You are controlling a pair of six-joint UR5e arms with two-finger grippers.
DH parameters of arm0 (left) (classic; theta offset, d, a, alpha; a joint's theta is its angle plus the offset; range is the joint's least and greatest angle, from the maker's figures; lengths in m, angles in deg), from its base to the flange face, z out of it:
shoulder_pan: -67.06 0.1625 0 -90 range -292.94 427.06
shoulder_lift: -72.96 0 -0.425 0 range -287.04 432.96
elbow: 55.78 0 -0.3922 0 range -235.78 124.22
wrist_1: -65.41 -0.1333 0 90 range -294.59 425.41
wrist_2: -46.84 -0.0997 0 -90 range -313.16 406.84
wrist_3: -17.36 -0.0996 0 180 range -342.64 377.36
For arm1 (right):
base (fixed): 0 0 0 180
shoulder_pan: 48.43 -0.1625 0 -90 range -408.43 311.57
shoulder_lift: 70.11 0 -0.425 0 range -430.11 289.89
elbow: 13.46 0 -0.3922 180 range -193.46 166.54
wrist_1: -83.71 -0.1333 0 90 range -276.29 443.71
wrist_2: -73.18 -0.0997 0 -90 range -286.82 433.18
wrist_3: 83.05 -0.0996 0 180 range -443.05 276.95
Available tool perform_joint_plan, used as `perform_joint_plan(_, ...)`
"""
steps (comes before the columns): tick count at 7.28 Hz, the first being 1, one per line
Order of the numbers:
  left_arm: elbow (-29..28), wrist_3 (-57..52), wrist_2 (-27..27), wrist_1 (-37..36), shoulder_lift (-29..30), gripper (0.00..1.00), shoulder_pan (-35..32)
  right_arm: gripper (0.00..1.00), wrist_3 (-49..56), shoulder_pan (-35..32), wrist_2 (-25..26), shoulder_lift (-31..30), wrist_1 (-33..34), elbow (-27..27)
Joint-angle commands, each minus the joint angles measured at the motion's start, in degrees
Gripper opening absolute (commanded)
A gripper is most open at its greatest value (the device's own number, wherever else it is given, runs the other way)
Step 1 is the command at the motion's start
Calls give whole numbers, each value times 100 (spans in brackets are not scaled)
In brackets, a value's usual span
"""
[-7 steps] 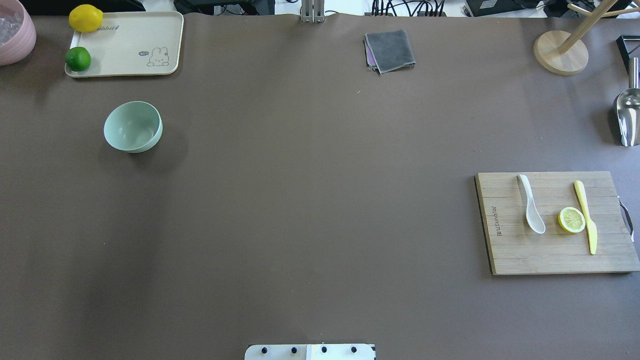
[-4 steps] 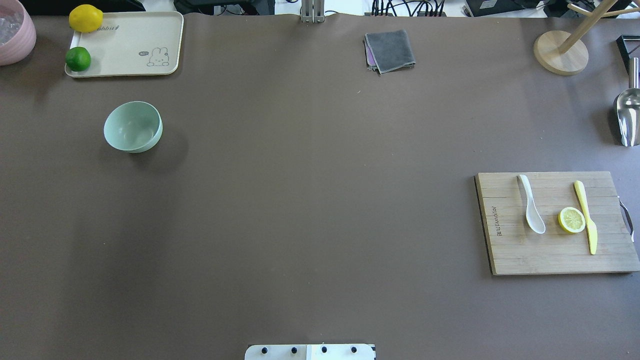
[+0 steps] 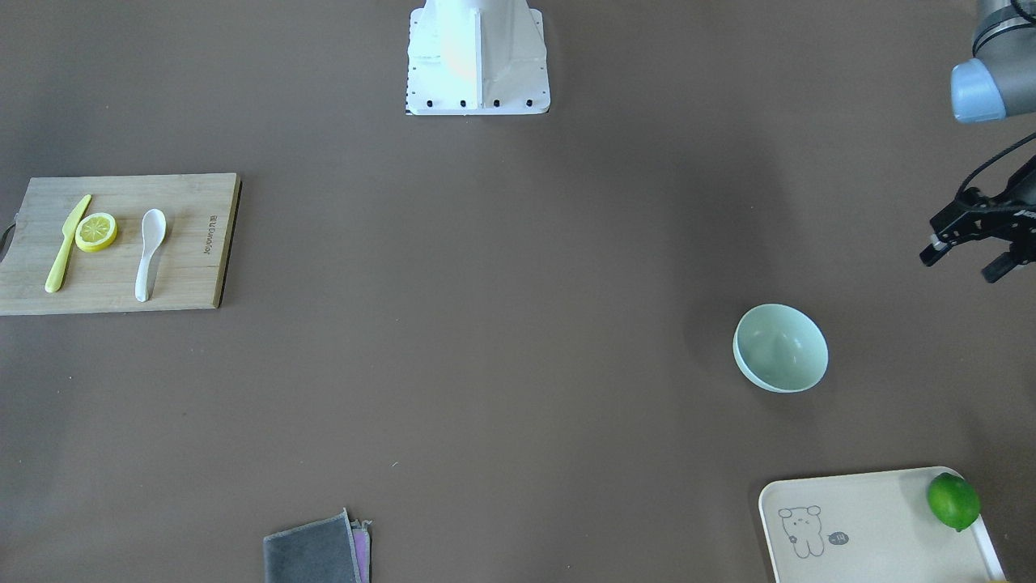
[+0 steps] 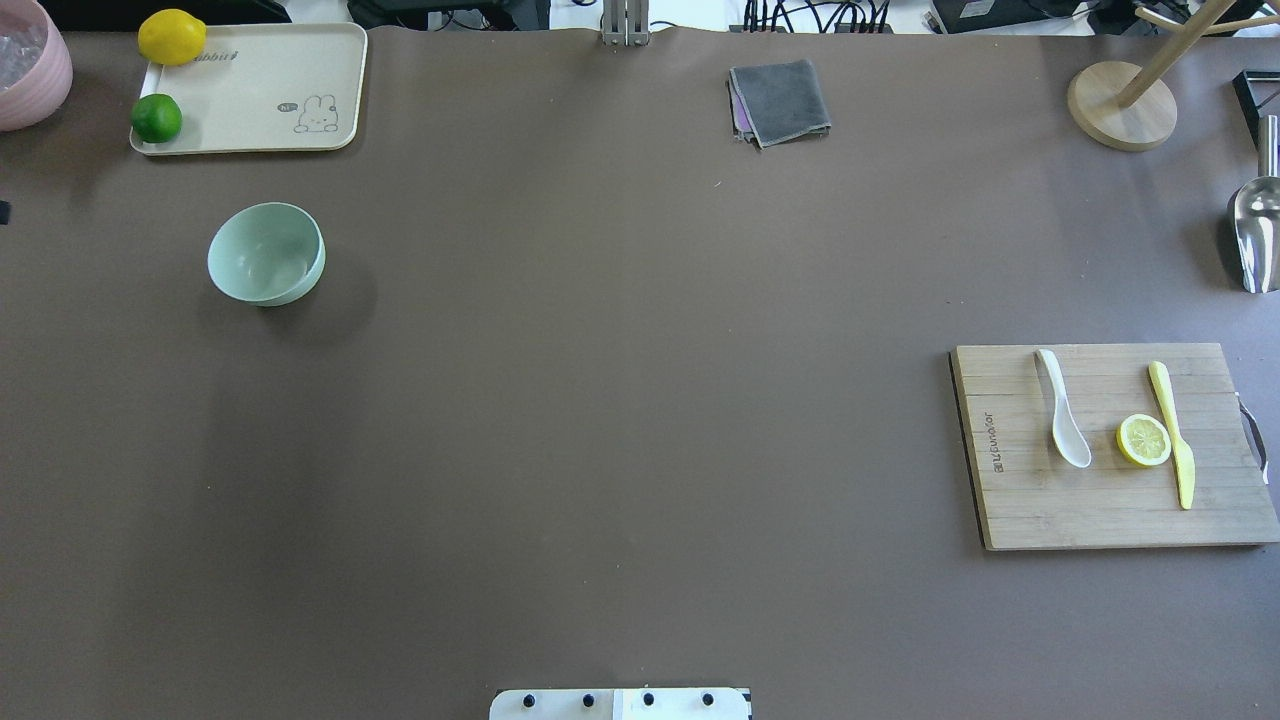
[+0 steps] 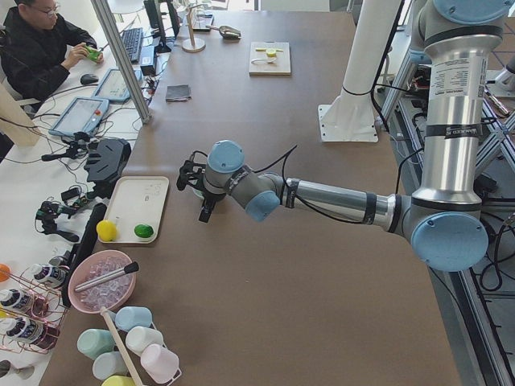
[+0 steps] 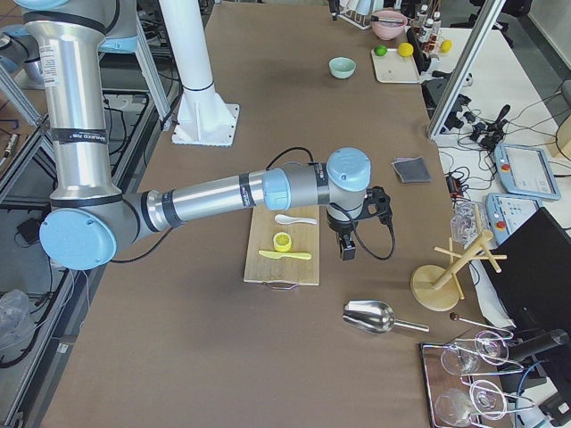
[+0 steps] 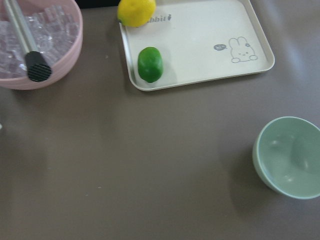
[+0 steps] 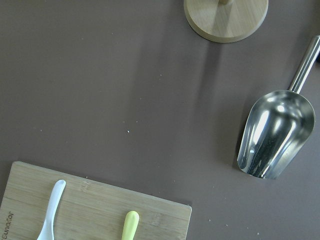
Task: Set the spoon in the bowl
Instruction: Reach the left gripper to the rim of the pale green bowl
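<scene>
Since the earlier overhead frames, a dark sliver of the left claw [image 3: 960, 268] has come in at that view's left edge; nothing else is seen to have shifted. The brown worktop [image 4: 640, 400] is reached over by both arms. The left arm [image 5: 338, 197] is stretched above its left end, with the claw released, fingers apart and nothing between them. The right arm [image 6: 214, 198] is held over the bamboo cutting board [image 4: 1100, 510]; the right claw [image 6: 346, 248] is released. Near the cream rabbit tray [image 4: 260, 100], the mint-green bowl [image 4: 266, 253] is stood upright on the worktop's left half. The white spoon [image 4: 1062, 410] is laid flat on the board, well apart from the bowl, beside the yellow plastic knife [image 4: 1172, 432] and the lemon slice [image 4: 1143, 440]. A lime [image 4: 157, 118] is kept on the tray.
</scene>
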Motion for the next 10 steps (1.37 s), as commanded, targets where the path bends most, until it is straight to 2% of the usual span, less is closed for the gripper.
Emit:
perform_joint_plan(1, -1112, 222, -478, 878, 602, 98, 616, 100, -16, 88, -46, -21, -766, -259)
perform_joint_plan(2, -1316, 241, -935, 1057, 733, 98, 1028, 100, -16, 166, -47, -21, -952, -365)
perform_joint_plan(3, -1379, 467, -1096, 1059, 926, 98, 1354, 100, -16, 332, -47, -21, -954, -366)
perform_joint_plan(4, -1379, 652, -1150, 1059, 945, 98, 1549, 100, -16, 386, -47, -12, -963, -375)
perform_joint_plan(7, -1580, 549, -1151, 1076, 919, 96, 1559, 100, -77, 544, -55, 5, -989, -340)
perform_joint_plan(8, -1599, 592, -1151, 1085, 919, 70, 1559, 100, -112, 614, -73, 5, -989, -323)
perform_joint_plan(9, -1582, 645, -1151, 1085, 937, 16, 1551, 100, -104, 702, -73, 5, -998, -305)
perform_joint_plan(10, -1564, 663, -1116, 1077, 946, 0, 1498, 100, -104, 755, -73, 14, -989, -296)
